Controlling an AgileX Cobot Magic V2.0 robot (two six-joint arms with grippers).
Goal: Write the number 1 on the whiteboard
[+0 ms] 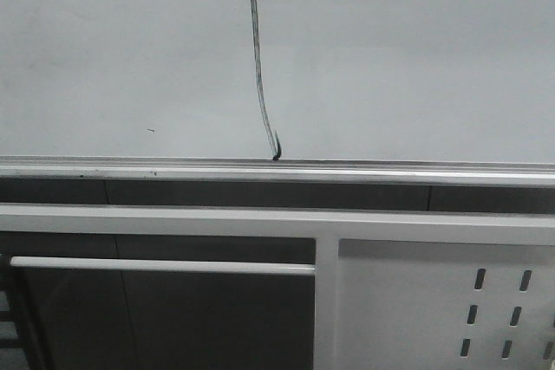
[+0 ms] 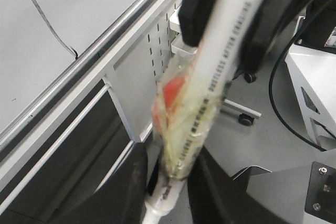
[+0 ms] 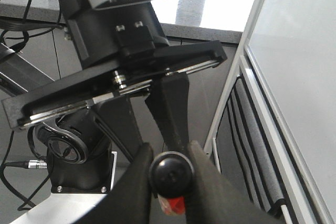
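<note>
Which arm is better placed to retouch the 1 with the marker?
Left, probably. Its tool grips the marker by the barrel, and its camera sees the 1. The right tool seems to pinch only the marker's end.

Below me stands a white metal frame (image 1: 260,223) with a perforated panel (image 1: 486,309) and dark panels (image 1: 165,318). I see grey floor (image 2: 273,145) under a castor (image 2: 245,120).

white perforated panel (image 1: 442,301), white crossbar (image 1: 160,265)

Number 1 (image 1: 260,62) on whiteboard (image 1: 416,58)
</note>
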